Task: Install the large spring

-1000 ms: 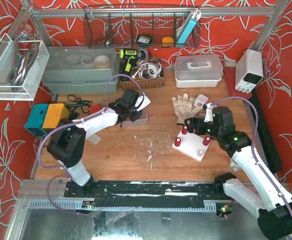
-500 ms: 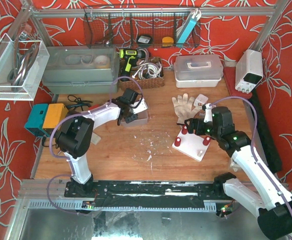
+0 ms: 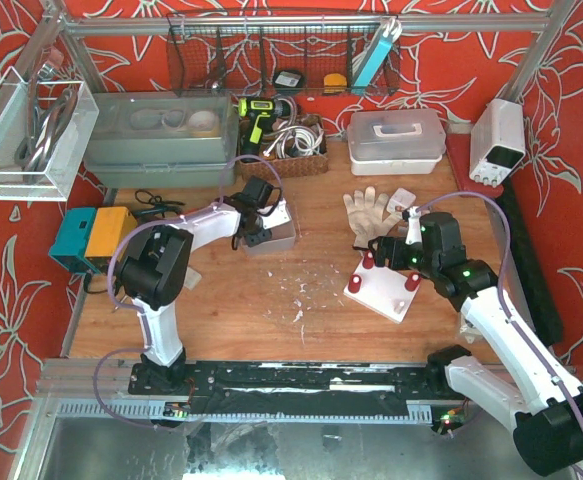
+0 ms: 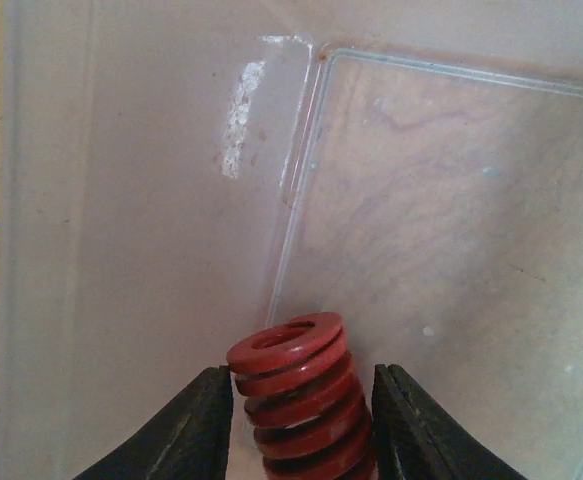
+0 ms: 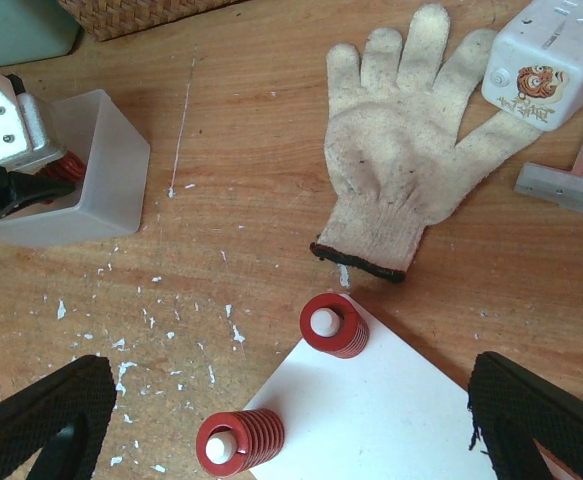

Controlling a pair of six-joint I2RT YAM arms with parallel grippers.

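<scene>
A red large spring (image 4: 301, 400) stands tilted between my left gripper's (image 4: 303, 375) black fingers, inside a clear plastic bin (image 4: 151, 200). Both fingers are still open around its coils. In the top view the left gripper (image 3: 259, 230) reaches into that bin (image 3: 279, 240) at the table's middle left. The white base plate (image 3: 386, 295) lies at the right with three red springs on its pegs; two of them (image 5: 334, 324) (image 5: 239, 442) show in the right wrist view. My right gripper (image 3: 396, 252) hovers over the plate's (image 5: 391, 410) far edge, wide open and empty.
A white work glove (image 3: 366, 212) and a small white device (image 5: 551, 55) lie behind the plate. A wicker basket (image 3: 291, 150), a white lidded box (image 3: 396, 140) and a grey bin (image 3: 161, 135) line the back. A blue and orange box (image 3: 93, 236) sits at the left. White flakes litter the wood.
My left arm has folded in and its gripper has settled lower into the clear bin. The right arm has barely moved.
</scene>
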